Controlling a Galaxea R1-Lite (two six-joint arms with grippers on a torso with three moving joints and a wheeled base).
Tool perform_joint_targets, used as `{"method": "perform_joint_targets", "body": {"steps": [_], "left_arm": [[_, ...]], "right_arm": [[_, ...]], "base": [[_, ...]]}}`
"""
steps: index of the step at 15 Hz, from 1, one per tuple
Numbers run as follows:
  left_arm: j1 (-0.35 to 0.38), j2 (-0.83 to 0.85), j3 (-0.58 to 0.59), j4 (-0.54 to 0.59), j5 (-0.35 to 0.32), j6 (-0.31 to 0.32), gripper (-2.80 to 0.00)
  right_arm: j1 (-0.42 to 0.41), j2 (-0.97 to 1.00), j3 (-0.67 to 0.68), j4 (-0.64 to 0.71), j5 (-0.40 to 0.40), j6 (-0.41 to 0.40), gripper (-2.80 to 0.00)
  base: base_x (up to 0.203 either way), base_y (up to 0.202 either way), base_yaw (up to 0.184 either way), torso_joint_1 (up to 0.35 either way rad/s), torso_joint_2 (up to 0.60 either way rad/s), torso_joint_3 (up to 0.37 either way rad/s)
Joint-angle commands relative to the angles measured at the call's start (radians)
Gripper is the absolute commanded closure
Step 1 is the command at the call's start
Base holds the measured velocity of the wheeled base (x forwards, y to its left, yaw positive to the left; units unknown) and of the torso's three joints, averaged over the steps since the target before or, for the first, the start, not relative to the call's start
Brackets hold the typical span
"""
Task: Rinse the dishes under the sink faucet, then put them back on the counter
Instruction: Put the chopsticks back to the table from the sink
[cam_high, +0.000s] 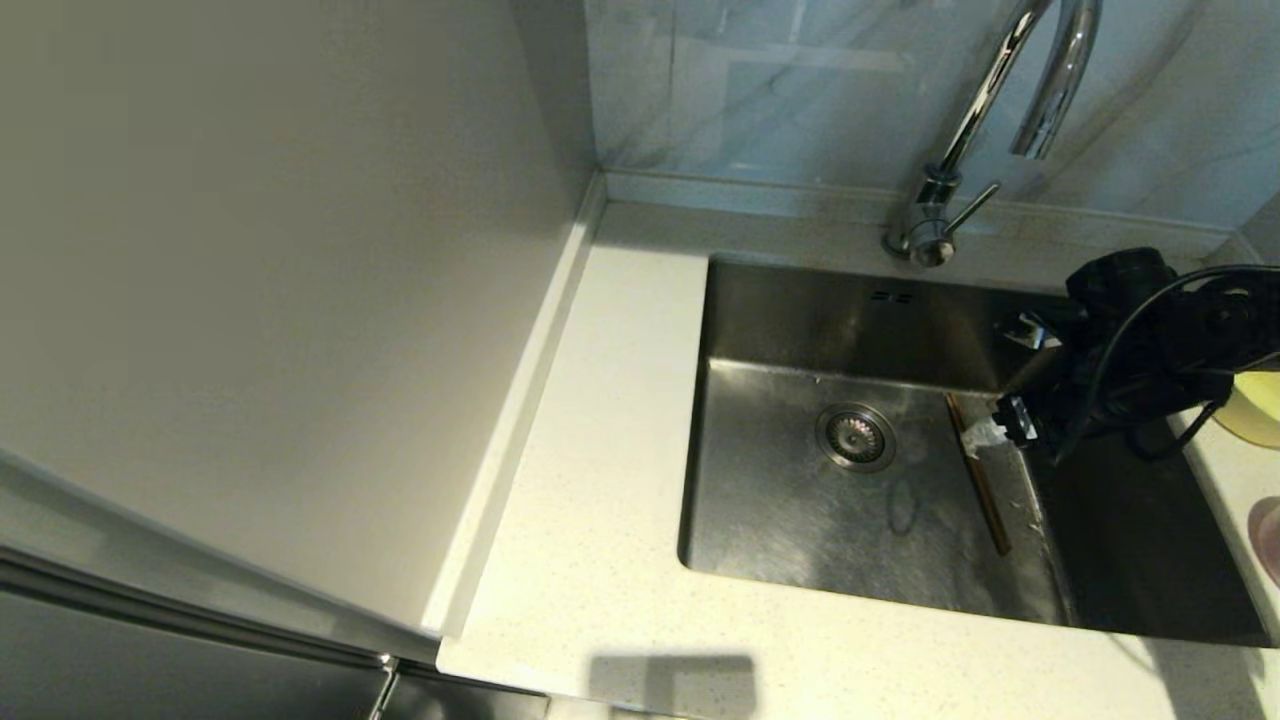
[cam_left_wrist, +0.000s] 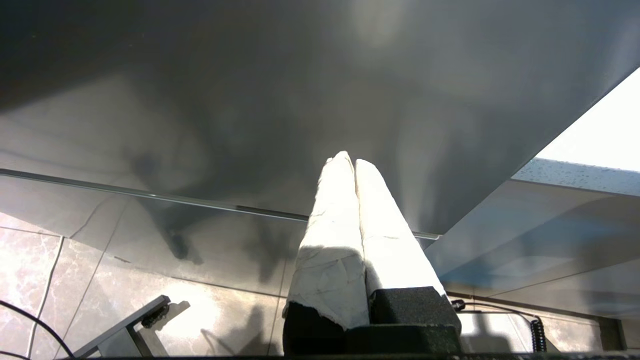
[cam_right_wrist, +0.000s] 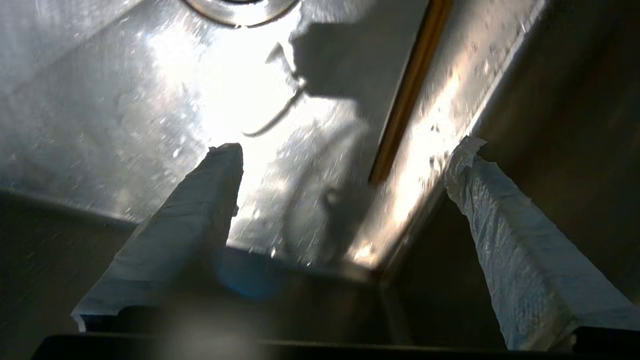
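From the head view, the chopsticks (cam_high: 978, 472) were seen lying flat on the floor of the sink (cam_high: 780, 500), right of the drain strainer (cam_high: 856, 437). Their long line ran from the back wall toward the front. The right gripper (cam_high: 1010, 375) was held low over their near end, jaws spread wide and holding nothing. The faucet (cam_high: 985, 120) stood behind, out of the way. The yellow bowl (cam_high: 1255, 410) and pink bowl (cam_high: 1268, 540) sat on the tabletop (cam_high: 600, 520) at the right edge.

In the left wrist view, the left gripper (cam_left_wrist: 349, 162) was parked down below, jaws pressed together.

In the right wrist view, the chopsticks (cam_right_wrist: 407, 95) pointed away between the spread fingers (cam_right_wrist: 200, 200), close to the sink's side wall, which might crowd one finger.
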Motion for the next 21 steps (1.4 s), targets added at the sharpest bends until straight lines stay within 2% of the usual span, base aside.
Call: {"method": "perform_joint_targets", "body": {"steps": [1, 4, 11, 14, 17, 21], "left_arm": [[0.000, -0.003, 0.000, 0.000, 0.000, -0.001, 0.00], [0.000, -0.003, 0.000, 0.000, 0.000, -0.001, 0.00], [0.000, -0.003, 0.000, 0.000, 0.000, -0.001, 0.00], [0.000, -0.003, 0.000, 0.000, 0.000, -0.001, 0.00], [0.000, -0.003, 0.000, 0.000, 0.000, -0.001, 0.00], [0.000, -0.003, 0.000, 0.000, 0.000, -0.001, 0.00]], "right_arm": [[-0.040, 0.120, -0.064, 0.003, 0.036, -0.035, -2.80], [-0.072, 0.214, -0.132, 0.002, 0.073, -0.075, -2.80], [-0.091, 0.410, -0.347, 0.001, 0.067, -0.086, -2.80], [-0.099, 0.460, -0.401, 0.000, 0.067, -0.129, -2.80], [-0.103, 0.499, -0.456, -0.001, 0.050, -0.135, -2.80], [-0.113, 0.522, -0.465, -0.027, 0.045, -0.136, -2.80]], "base": [[0.000, 0.000, 0.000, 0.000, 0.00, 0.000], [0.000, 0.000, 0.000, 0.000, 0.00, 0.000], [0.000, 0.000, 0.000, 0.000, 0.00, 0.000], [0.000, 0.000, 0.000, 0.000, 0.00, 0.000], [0.000, 0.000, 0.000, 0.000, 0.00, 0.000], [0.000, 0.000, 0.000, 0.000, 0.00, 0.000]]}}
